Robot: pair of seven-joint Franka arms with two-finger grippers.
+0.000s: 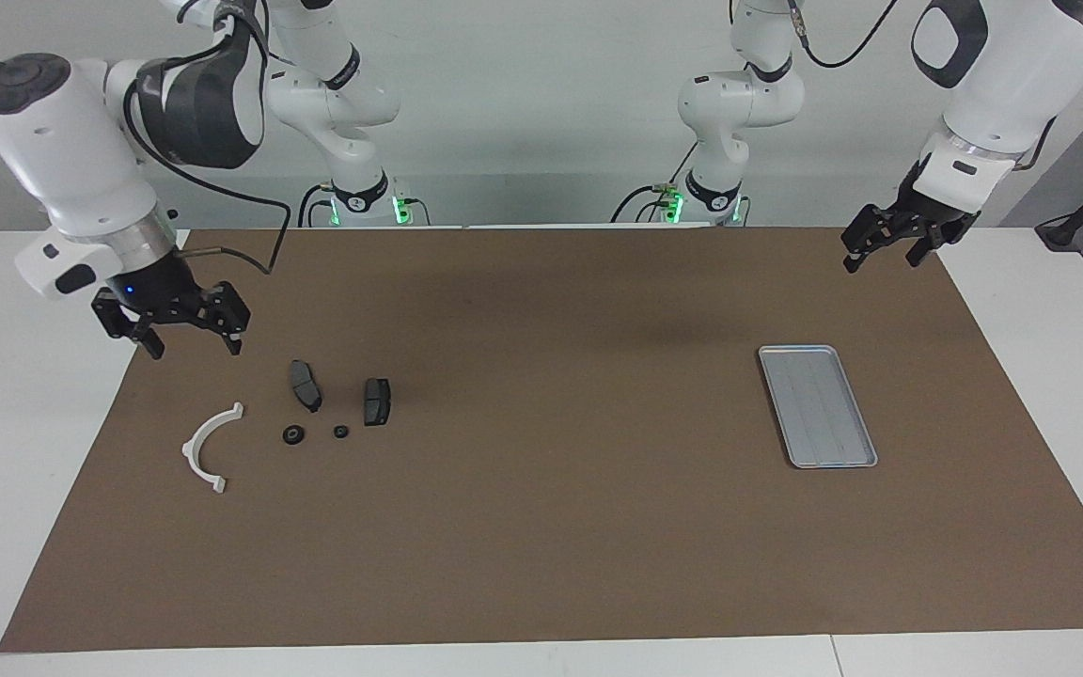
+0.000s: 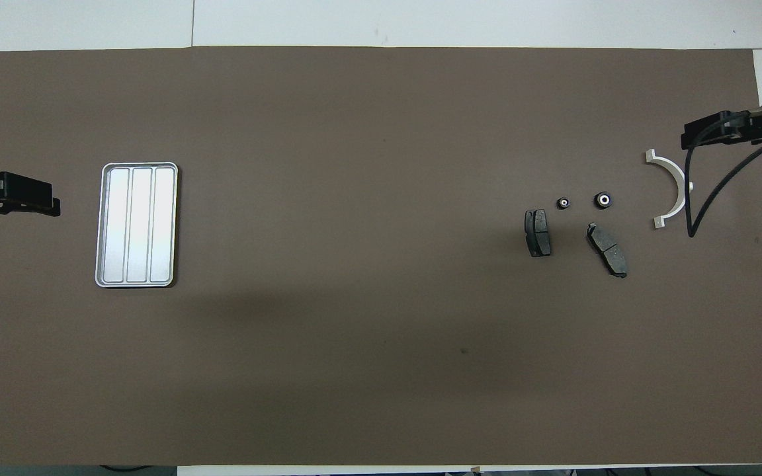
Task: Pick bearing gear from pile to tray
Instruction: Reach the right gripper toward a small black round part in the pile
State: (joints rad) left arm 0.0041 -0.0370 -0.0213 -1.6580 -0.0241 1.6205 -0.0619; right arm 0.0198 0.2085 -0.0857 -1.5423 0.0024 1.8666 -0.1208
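Nothing has been moved yet: the tray [image 1: 817, 405] sits bare at the left arm's end of the worktop [image 1: 541, 527], and both small black round gears [image 1: 293, 435] [image 1: 341, 432] lie in the pile toward the right arm's end. The pile counts two gears, two dark brake pads [image 1: 306, 385] [image 1: 377, 401] and one white curved bracket [image 1: 210, 446]. The right gripper [image 1: 186, 338] hangs over the mat just beside the pile, jaws wide and holding nothing; the left gripper [image 1: 885, 252] waits raised near the tray, jaws likewise wide and holding nothing.

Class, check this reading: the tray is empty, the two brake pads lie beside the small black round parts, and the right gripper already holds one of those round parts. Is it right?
Not quite. The right gripper is open and holds nothing, as the facing view shows; both round parts lie on the mat. The tray is empty, and the brake pads lie beside the round parts.
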